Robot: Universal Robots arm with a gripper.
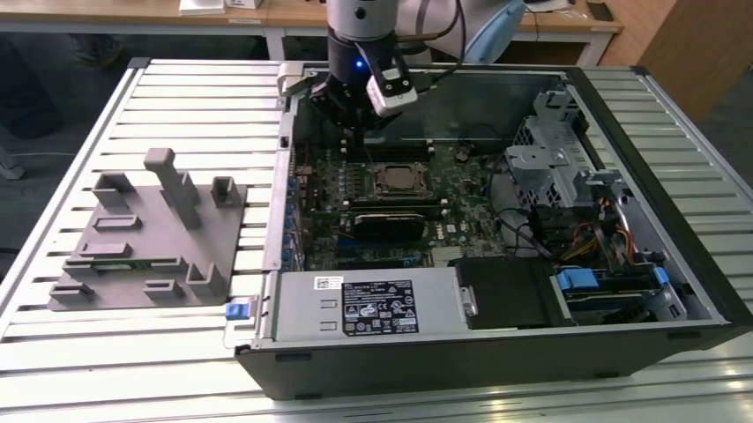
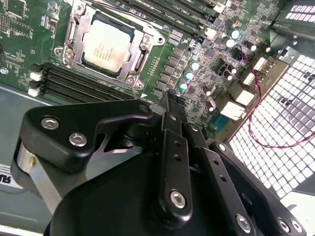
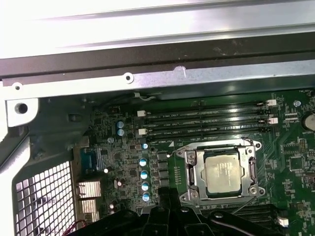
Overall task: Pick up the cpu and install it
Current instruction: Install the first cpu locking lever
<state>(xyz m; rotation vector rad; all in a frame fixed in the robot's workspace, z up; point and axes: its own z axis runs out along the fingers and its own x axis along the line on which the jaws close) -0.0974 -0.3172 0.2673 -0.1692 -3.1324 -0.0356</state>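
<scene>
The cpu (image 3: 224, 170), a small square chip with a pale silvery top, lies flat inside the metal-framed socket (image 3: 193, 172) on the green motherboard (image 3: 123, 162); it also shows in the second wrist view as the cpu (image 2: 106, 45). In the exterior view the cpu (image 1: 398, 179) sits mid-board inside the open computer case. My gripper (image 1: 356, 139) hangs above the board between the socket and the case's far wall, apart from the chip. Its black fingertips (image 2: 172, 101) stand together with nothing between them, seen also at the gripper (image 3: 167, 199).
A grey fixture (image 1: 141, 238) with upright posts sits on the slatted table at the exterior view's left. Inside the case are a black heatsink-like block (image 1: 389, 225), a power supply (image 1: 365, 304), a metal drive cage (image 1: 553, 150) and loose cables (image 1: 600, 238). Memory slots (image 3: 206, 123) run beside the socket.
</scene>
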